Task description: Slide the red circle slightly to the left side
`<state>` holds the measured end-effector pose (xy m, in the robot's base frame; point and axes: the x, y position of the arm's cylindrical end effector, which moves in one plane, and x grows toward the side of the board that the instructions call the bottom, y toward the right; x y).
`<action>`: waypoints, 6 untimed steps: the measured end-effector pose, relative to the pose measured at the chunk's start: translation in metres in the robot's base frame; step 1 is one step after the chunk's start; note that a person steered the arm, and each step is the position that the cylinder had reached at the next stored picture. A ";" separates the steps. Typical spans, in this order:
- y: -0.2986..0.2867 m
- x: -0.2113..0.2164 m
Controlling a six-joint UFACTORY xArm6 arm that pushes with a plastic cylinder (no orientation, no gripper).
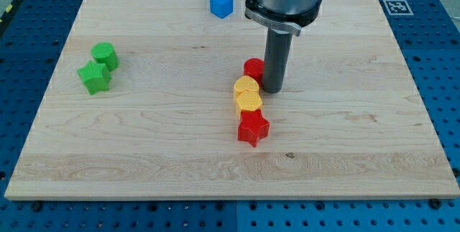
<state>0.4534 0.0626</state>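
This looks like a robotics lab bench. A pale wooden board [144, 138] lies flat on a blue metal table [445, 59] drilled with a regular grid of mounting holes, the kind used to bolt down test rigs. A black-and-white fiducial marker [397, 6] is stuck to the table beside the board's corner at the view's top right, and yellow-black hazard tape [8, 9] runs along the view's top left edge.

We are seeing the red circle [252, 68] lying flat on the wooden board, near mid-board. It is sitting just beside the rod, on its view-left side, partly hidden by a yellow block at its lower edge.
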 end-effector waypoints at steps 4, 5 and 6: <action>0.023 -0.031; 0.023 -0.023; 0.023 -0.023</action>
<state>0.4304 0.0860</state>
